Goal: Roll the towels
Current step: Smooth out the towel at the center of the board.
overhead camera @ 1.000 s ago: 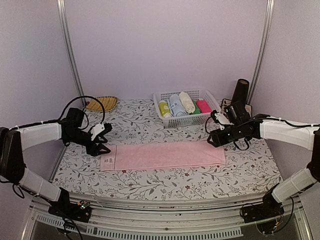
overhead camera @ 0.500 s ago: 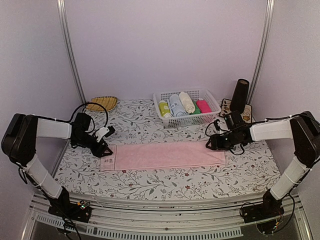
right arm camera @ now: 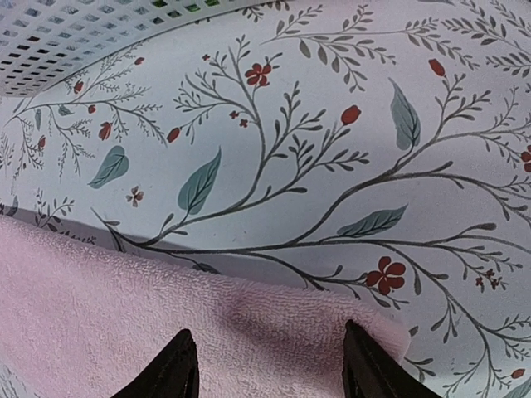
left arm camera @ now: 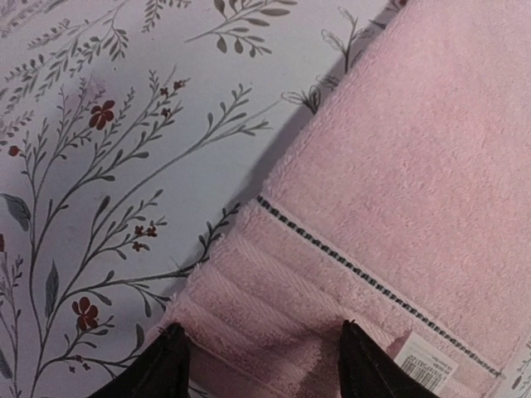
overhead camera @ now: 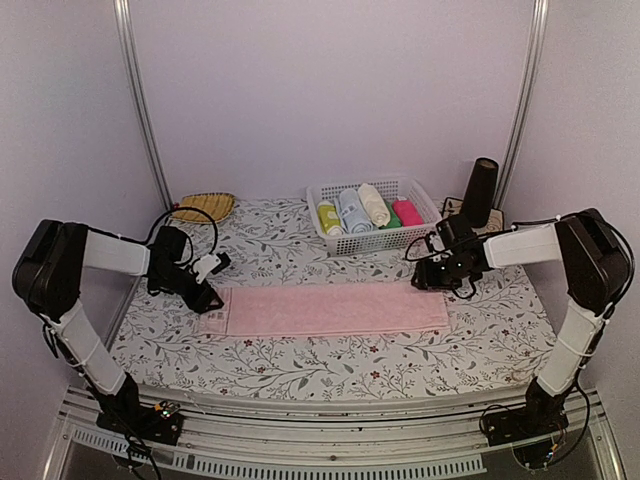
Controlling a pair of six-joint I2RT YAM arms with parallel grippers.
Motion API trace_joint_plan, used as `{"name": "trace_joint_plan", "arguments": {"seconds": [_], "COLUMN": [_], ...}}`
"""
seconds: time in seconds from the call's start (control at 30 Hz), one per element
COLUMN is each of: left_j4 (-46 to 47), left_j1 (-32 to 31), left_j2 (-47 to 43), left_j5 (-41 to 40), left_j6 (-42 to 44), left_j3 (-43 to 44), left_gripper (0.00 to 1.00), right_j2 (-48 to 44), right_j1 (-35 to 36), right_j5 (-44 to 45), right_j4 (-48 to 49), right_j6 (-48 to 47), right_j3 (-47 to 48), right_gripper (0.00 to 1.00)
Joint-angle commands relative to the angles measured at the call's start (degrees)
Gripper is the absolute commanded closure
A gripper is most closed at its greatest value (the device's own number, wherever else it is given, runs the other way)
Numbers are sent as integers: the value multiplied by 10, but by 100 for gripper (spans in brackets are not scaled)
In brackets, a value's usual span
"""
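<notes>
While the pale pink towel (overhead camera: 330, 310) lies flat and unrolled across the middle of the flower-patterned counter (overhead camera: 300, 372), its long side running left to right, both arms reach in low at its two ends.

The left hand (overhead camera: 207, 298) is at the towel's left short end, by the far corner. In the left wrist view its two dark fingertips (left arm camera: 170, 366) stand apart with the ribbed hem of the towel lying slack between them, so nothing is pinched. A line of dark stitching (left arm camera: 348, 261) crosses the cloth just inside the hem. A white barcode label (left arm camera: 423, 365) sits beside the right-hand tip. Whether the tips press on the cloth cannot be told.

The right hand (overhead camera: 421, 283) is at the far right corner of the same towel. Its fingers (right arm camera: 178, 369) are likewise spread, one over the pink cloth and the other at the cloth's edge, with the corner flat between them.

Behind the towel, at the back of the counter, stands a white mesh basket (overhead camera: 365, 243). It holds a row of rolls: yellow-green (overhead camera: 328, 217), light blue (overhead camera: 352, 210), the cream towel (overhead camera: 374, 203), green (overhead camera: 392, 219) and magenta (overhead camera: 407, 212). A woven yellow dish (overhead camera: 203, 207) lies at the far left, and a dark cylinder (overhead camera: 484, 190) stands at the far right.
</notes>
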Motion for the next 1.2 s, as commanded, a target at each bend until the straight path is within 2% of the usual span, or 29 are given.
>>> {"name": "trace_joint_plan", "arguments": {"seconds": [0.0,0.2,0.47,0.5,0.53,0.57,0.67,0.77,0.9,1.03,1.17], "left_j4": [-11,-45,-56,-56,-54,-49,-35,-29,-19,-13,-11], "left_j1": [1,0,-26,-32,-36,-40,-42,-43,-48,-52,-55], "left_j2": [0,-62,-143,-148,-153,-157,-158,-149,-149,-154,-156], "left_j5": [-6,32,20,16,12,9,2,0,0,-1,-8], "left_j6": [-2,-3,-22,-24,-26,-28,-32,-37,-40,-43,-42], "left_j3": [13,24,23,19,15,10,-2,-7,-16,-22,-29], "left_gripper": [33,19,17,17,17,17,16,16,16,16,16], "right_j2": [-6,-84,-120,-129,-145,-166,-239,-278,-234,-184,-151], "right_j1": [-4,-4,-9,-9,-9,-9,-13,-23,-39,-44,-47], "right_j5": [50,10,-41,-43,-40,-26,-31,-53,-48,-49,-68], "right_j4": [-25,-42,-69,-65,-56,-46,-10,8,-43,-50,-35], "right_j6": [-9,-12,58,62,64,72,101,90,91,104,124], "right_j3": [25,10,-19,-27,-40,-58,-112,-141,-127,-137,-144], "right_gripper": [39,33,20,16,2,1,1,1,0,1,7]}}
